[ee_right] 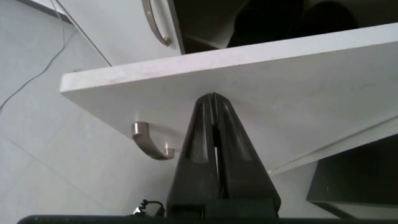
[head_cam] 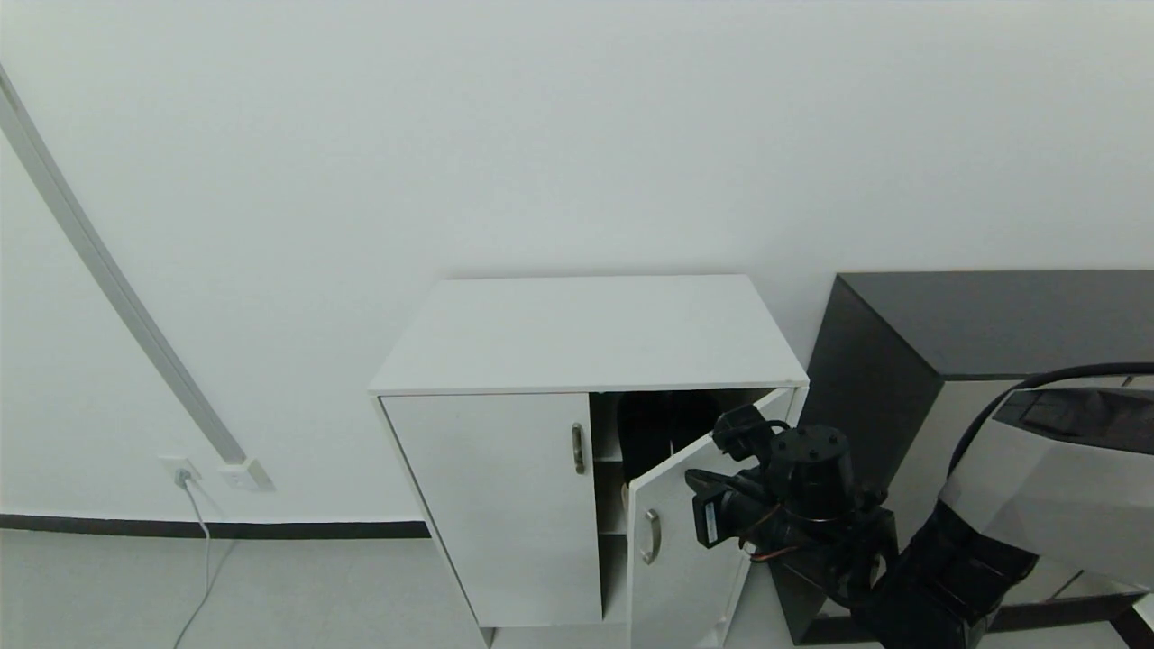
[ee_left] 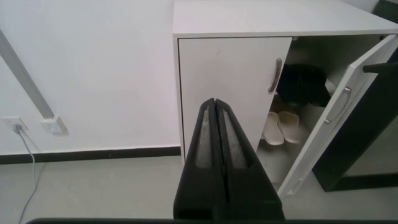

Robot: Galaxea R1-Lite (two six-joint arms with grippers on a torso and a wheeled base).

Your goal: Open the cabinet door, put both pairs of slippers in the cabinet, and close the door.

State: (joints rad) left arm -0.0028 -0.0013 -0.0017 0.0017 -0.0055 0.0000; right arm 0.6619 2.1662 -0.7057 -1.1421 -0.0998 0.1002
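The white cabinet stands against the wall with its left door closed and its right door partly open. A black pair of slippers lies on the upper shelf and a beige pair of slippers on the shelf below. My right gripper is shut, its tips against the outer face of the right door close to the door handle. My left gripper is shut on nothing and hangs in front of the cabinet, apart from it.
A dark cabinet stands right beside the white one, behind the open door. On the wall to the left are a socket with a cable and a slanted grey duct. Bare floor lies before the cabinet's left side.
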